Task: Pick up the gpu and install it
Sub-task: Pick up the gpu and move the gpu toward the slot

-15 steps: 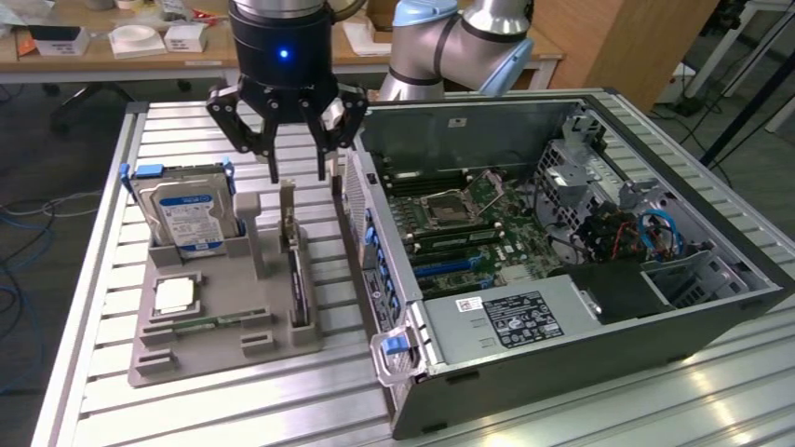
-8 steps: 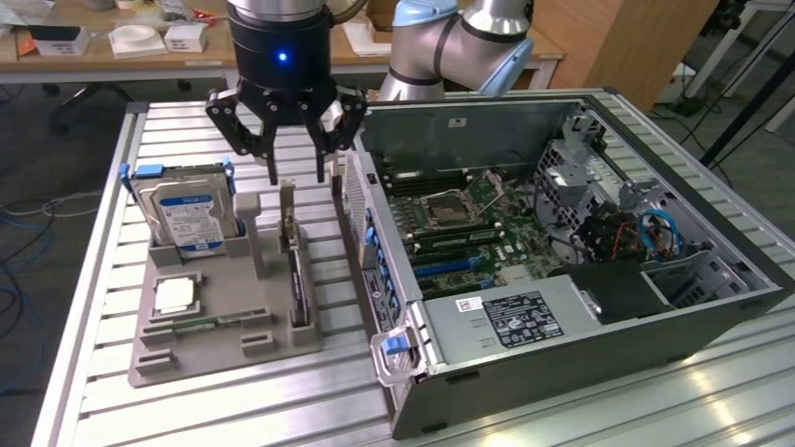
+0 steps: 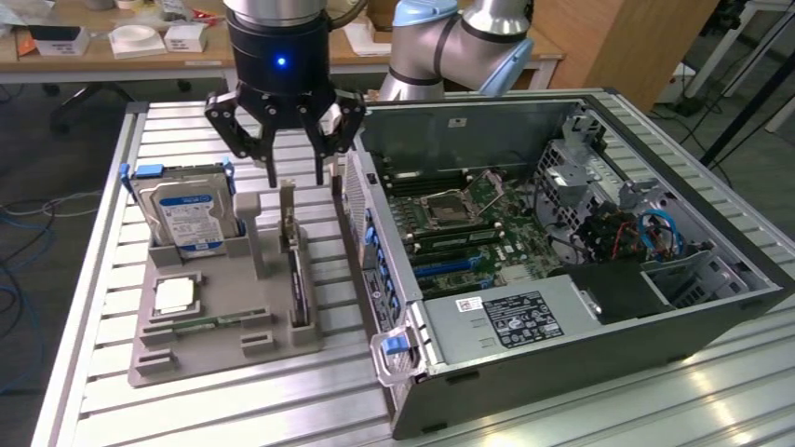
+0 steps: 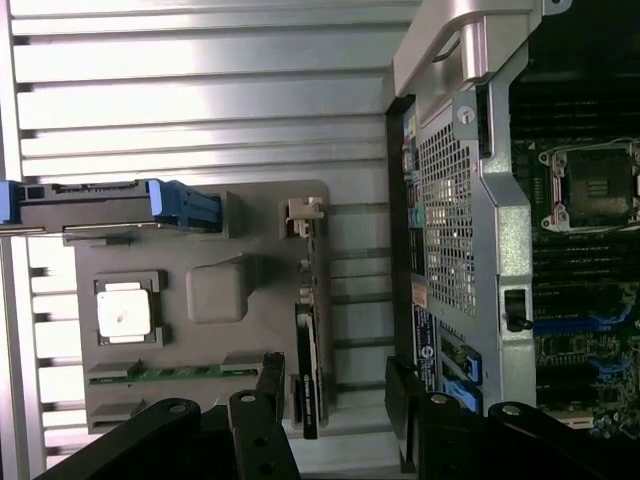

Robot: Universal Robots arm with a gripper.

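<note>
Currently the gpu [image 3: 296, 279] stands on edge in a slot of the grey tray [image 3: 211, 358], along the tray side nearest the PC case [image 3: 695, 307]. Its pale bracket [image 3: 289, 207] is at the tray's far end, pointing up.

Gripper [image 3: 298, 177] hangs over that bracket end with fingers [image 3: 267, 168] spread wide and nothing in them. I see no contact with the card. In the wrist view the dark card edge lies between the two finger sets, closer to one.

Rest of the tray:
- hard drive [image 3: 189, 219] upright in a blue caddy, on the side away from the gpu
- square processor chip [image 3: 177, 294] flat in a pocket mid-tray
- green memory stick [image 3: 205, 323] on edge, just beside the chip

The case sits just beside the tray, side panel off, motherboard [image 3: 478, 233] exposed.

The surface is a table [image 3: 249, 410] of ribbed aluminium slats, which carries both tray and case. Beyond the tray's far end is a wooden desk [image 3: 125, 56] with white boxes. Cables [image 3: 25, 223] lie on the dark floor past the table edge on the exterior view's left.
</note>
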